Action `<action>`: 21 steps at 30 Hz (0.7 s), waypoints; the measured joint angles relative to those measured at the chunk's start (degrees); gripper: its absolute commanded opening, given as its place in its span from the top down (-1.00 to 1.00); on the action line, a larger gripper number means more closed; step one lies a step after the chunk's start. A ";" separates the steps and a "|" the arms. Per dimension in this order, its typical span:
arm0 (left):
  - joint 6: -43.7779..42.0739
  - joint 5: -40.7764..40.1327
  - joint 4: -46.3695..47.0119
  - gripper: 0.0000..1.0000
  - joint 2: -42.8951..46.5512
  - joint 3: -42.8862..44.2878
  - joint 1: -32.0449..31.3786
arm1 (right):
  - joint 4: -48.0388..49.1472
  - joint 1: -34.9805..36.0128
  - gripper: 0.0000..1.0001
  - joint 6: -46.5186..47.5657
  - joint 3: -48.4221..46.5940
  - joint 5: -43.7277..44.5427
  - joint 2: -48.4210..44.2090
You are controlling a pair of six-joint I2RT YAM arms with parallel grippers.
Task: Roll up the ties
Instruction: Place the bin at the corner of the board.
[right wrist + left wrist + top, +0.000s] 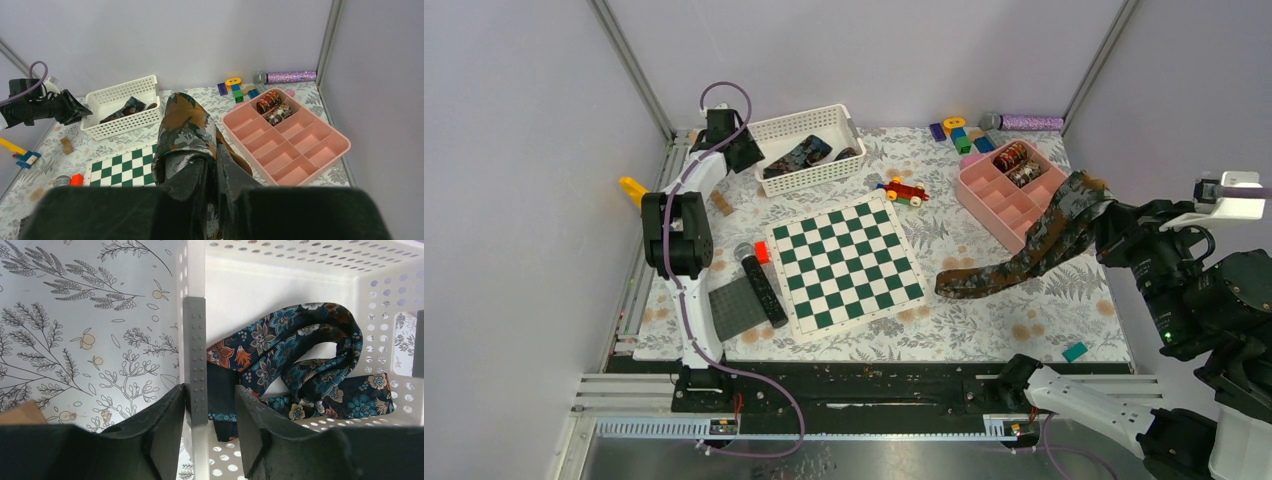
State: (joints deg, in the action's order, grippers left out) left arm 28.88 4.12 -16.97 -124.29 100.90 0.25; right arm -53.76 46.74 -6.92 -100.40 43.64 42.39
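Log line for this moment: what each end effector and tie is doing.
left end effector: open at white perforated plastic basket holding blue floral fabric tie | right end effector: shut on brown-rust patterned fabric tie, tail on table

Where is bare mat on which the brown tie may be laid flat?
Free: the near strip of mat between the chessboard and the teal block, in front of the brown tie. Crowded: around the pink tray, and left of the chessboard by the remote.

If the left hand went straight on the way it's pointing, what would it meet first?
Probably the grey-handled end wall of the white basket, which lies between the left hand's spread fingers; the blue floral tie is bunched beyond it, inside the basket.
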 measured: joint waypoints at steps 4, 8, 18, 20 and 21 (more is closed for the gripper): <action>-0.13 0.13 -0.20 -0.29 0.00 0.00 0.50 | 0.02 0.00 1.00 -0.44 0.61 -1.11 0.11; -0.13 -0.17 -0.61 -0.41 0.26 -0.15 1.29 | 0.02 0.00 1.00 -0.70 1.66 -2.82 0.28; 2.67 2.80 1.97 -0.41 30.62 -21.00 -0.24 | 2.16 0.00 1.00 -0.48 2.82 -10.45 6.16; 3.15 5.03 5.64 -0.41 38.69 -24.46 -2.08 | 3.32 0.00 1.00 -0.50 3.45 -11.19 7.50; 3.41 6.05 7.10 -0.41 41.70 -25.73 -2.86 | 3.96 0.00 1.00 -0.50 3.78 -11.78 8.20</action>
State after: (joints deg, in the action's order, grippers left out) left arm 32.29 10.17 -9.87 -82.59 75.18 -2.61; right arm -49.80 46.74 -7.42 -96.62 31.86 50.59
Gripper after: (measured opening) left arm 0.708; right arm 0.118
